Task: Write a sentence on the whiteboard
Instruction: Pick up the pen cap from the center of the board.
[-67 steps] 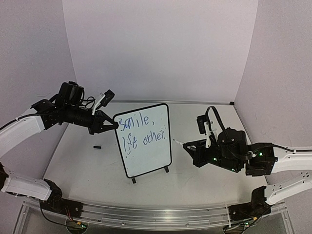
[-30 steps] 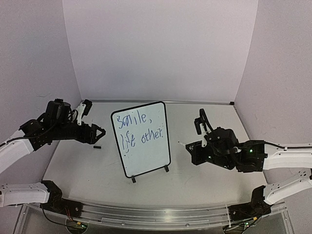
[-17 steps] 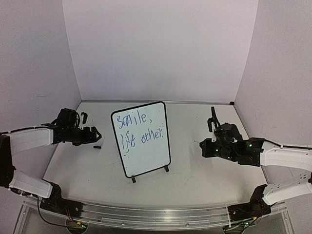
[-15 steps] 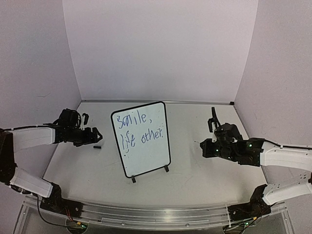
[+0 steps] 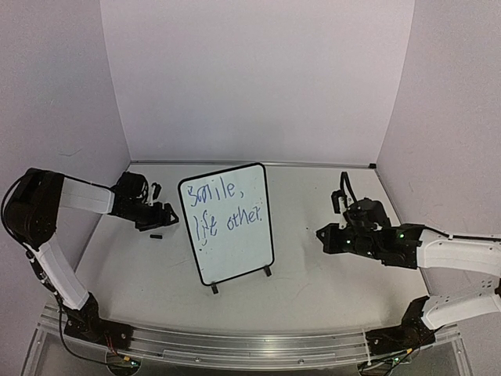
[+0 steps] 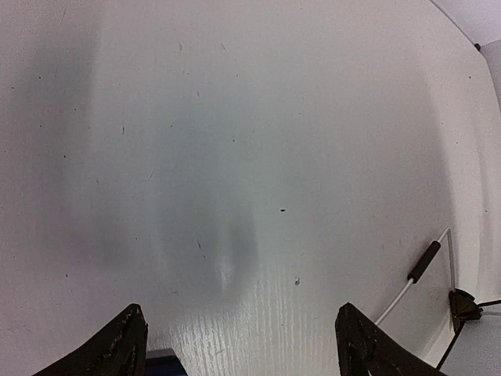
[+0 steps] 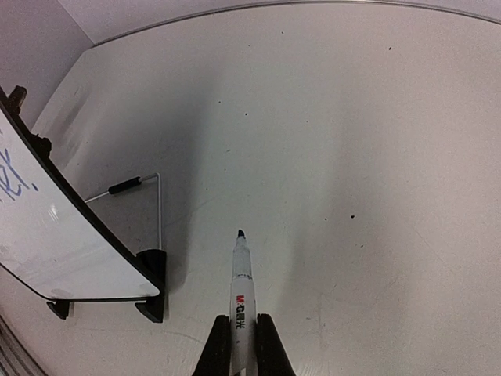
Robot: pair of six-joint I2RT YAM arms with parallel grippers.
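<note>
We've got the whiteboard [image 5: 228, 224] standing mid-worktop [image 5: 329, 290], sentence [image 5: 228, 208] on it. Right end effector [image 7: 240, 321] is clenched on the uncapped marker [image 7: 241, 274]; left end effector [image 6: 239, 313] gapes empty. Our worry: a careless swing tips the board or smudges the ink.

Tabletop [image 5: 329, 290] is plain white, kinda scuffed, with little dark specks all over. The whiteboard [image 5: 235, 251] stands on it on two small black feet [image 7: 151, 307], roughly midway between the left end effector [image 5: 168, 217] and the right end effector [image 5: 321, 233], propped by a thin wire stand [image 7: 125, 186] behind it. The only other thing lying on the surface is a short black cap-like piece [image 5: 156, 235], just beside the left end effector on its near side.
</note>
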